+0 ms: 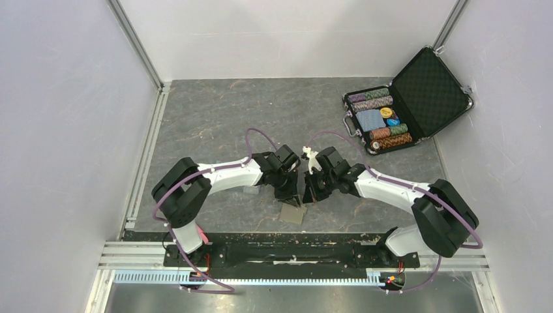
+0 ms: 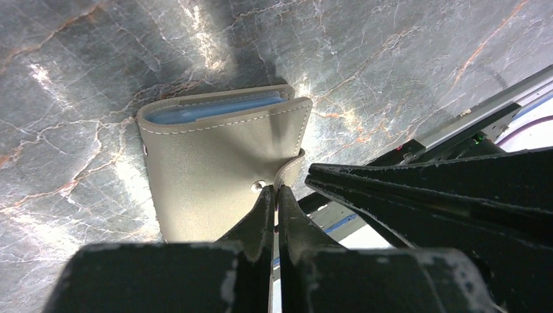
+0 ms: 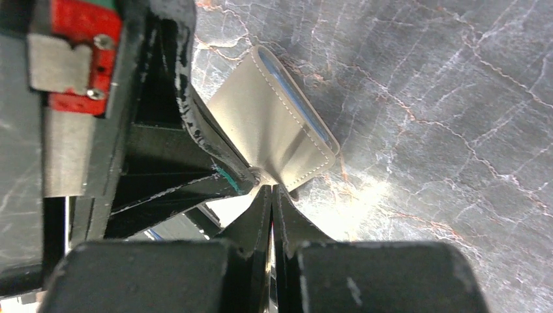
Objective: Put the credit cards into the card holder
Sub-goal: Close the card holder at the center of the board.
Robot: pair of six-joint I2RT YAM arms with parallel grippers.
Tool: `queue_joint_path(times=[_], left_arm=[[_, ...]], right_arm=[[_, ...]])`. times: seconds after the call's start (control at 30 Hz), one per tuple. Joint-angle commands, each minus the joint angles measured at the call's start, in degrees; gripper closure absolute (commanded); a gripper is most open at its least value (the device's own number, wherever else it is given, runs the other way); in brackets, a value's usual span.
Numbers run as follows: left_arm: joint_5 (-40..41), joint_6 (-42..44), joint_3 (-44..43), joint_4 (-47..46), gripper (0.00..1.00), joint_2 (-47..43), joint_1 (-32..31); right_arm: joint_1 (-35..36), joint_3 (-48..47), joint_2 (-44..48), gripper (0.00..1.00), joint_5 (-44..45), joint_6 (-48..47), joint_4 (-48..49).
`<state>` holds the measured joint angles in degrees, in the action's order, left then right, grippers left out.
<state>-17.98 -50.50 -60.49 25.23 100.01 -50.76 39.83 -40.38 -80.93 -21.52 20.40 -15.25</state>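
At the tabletop's (image 1: 228,111) near edge, left gripper (image 2: 275,195) alone pinches the card holder (image 2: 209,176); peel its snap (image 2: 259,185) open gently.

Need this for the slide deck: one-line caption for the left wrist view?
Shut left gripper at the snap strap of the folded card holder, marble table beneath.

Walled lab bench (image 1: 261,111), aluminium framing (image 1: 137,45)
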Motion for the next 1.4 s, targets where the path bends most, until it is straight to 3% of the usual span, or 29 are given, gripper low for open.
queue_joint_path(times=[0.0, 0.8, 1.37], left_arm=[[1.64, 1.77, -1.03, 1.03, 0.98, -0.36, -0.3], [6.74, 5.49, -4.11, 8.93, 0.97, 2.64, -1.1], [7.21, 5.76, -3.73, 9.13, 0.93, 2.54, -1.18]], right_arm=[[-0.17, -0.61, 0.46, 1.0, -2.39, 0.79, 3.25], [0.56, 4.5, -4.12, 1.0, -7.75, 2.88, 9.86], [1.25, 4.7, -5.88, 1.0, -10.17, 4.05, 13.58]])
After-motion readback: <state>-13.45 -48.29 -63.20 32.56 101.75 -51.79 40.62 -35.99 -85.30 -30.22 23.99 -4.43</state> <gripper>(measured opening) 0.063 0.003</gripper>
